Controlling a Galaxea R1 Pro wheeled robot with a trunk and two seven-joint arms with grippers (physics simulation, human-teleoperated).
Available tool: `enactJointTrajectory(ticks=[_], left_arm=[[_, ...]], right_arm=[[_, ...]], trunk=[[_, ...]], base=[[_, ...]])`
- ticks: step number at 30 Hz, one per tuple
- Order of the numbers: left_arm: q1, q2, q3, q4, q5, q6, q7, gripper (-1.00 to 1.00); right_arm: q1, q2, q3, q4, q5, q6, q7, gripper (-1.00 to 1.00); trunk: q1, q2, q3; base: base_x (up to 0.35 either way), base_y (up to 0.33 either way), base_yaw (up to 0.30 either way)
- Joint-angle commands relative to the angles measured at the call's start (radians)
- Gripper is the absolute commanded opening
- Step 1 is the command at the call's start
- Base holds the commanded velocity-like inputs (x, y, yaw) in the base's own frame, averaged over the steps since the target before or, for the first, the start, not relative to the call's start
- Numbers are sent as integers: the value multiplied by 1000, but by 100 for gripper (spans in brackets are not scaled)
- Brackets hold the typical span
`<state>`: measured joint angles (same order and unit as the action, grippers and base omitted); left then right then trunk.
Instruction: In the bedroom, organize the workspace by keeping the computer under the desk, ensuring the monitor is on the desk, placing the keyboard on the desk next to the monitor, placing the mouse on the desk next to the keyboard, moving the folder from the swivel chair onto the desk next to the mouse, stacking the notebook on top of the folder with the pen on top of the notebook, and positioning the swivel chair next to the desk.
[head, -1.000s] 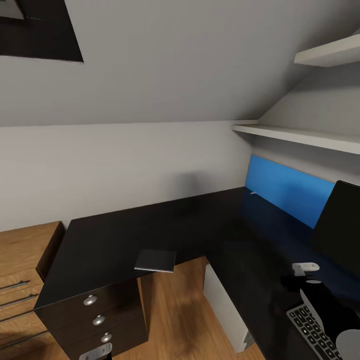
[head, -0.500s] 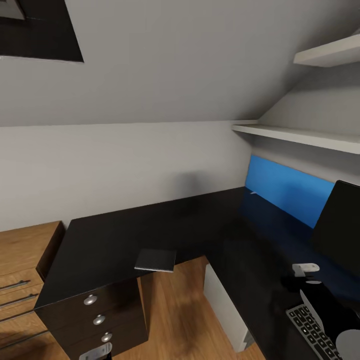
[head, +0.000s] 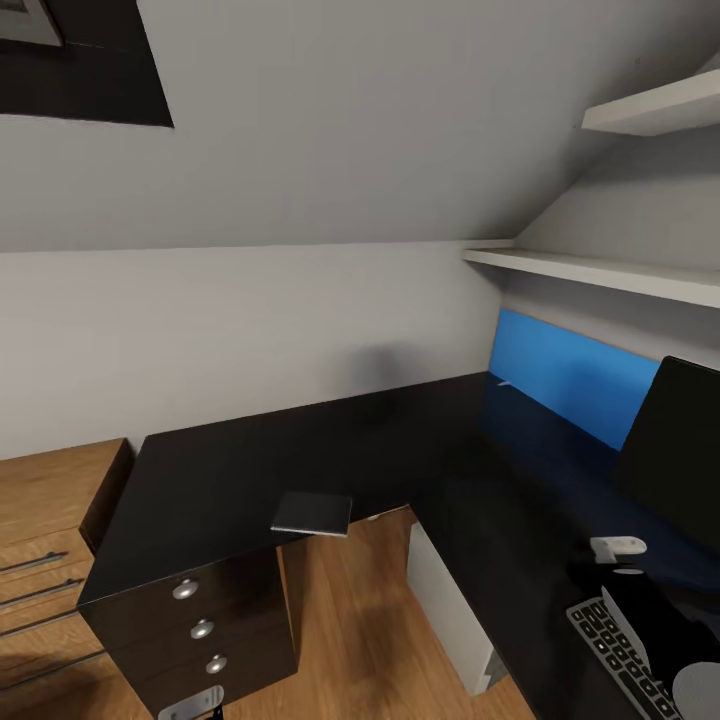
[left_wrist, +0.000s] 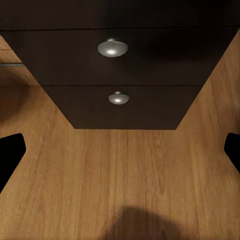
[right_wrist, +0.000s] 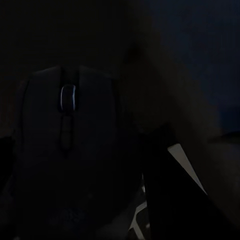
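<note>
**Head view nudged, desk scene unmoved**

Shifted slightly against half a second ago: whole head picture, so camera motion, not objects.

Notebook (head: 312, 513) flat at the front edge of the desk (head: 220, 470), just right of the drawers (head: 200, 630), well apart from monitor (head: 672, 450) and keyboard (head: 610, 650) on the other wing. Probably left there until the folder is placed. Pale computer (head: 440, 600) under the desk, as required.

Right gripper (head: 622, 570) low beside the keyboard, likely to seat the mouse (right_wrist: 67, 150) next to it. Grip state impossible to tell, too dark.

Right wrist view: mouse close up with scroll wheel, lost in black in the head view. Left wrist view: left gripper (left_wrist: 120, 150) spread wide, empty, over wooden floor (left_wrist: 120, 180) facing drawer knobs.
</note>
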<state>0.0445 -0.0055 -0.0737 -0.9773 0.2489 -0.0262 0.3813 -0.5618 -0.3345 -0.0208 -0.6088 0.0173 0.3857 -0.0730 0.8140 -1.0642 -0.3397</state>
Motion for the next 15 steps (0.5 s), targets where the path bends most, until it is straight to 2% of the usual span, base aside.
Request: enactJointTrajectory(ticks=[1, 15], left_arm=[[0, 1, -3, -1, 10, -3, 5, 100], [0, 4, -2, -1, 10, -4, 6, 100]], right_arm=[[0, 0, -1, -2, -2, 5, -3, -100], [0, 2, -1, -2, -1, 5, -2, -100]], trunk=[[0, -1, -1], [0, -1, -1]], base=[[0, 0, 0], [70, 0, 0]])
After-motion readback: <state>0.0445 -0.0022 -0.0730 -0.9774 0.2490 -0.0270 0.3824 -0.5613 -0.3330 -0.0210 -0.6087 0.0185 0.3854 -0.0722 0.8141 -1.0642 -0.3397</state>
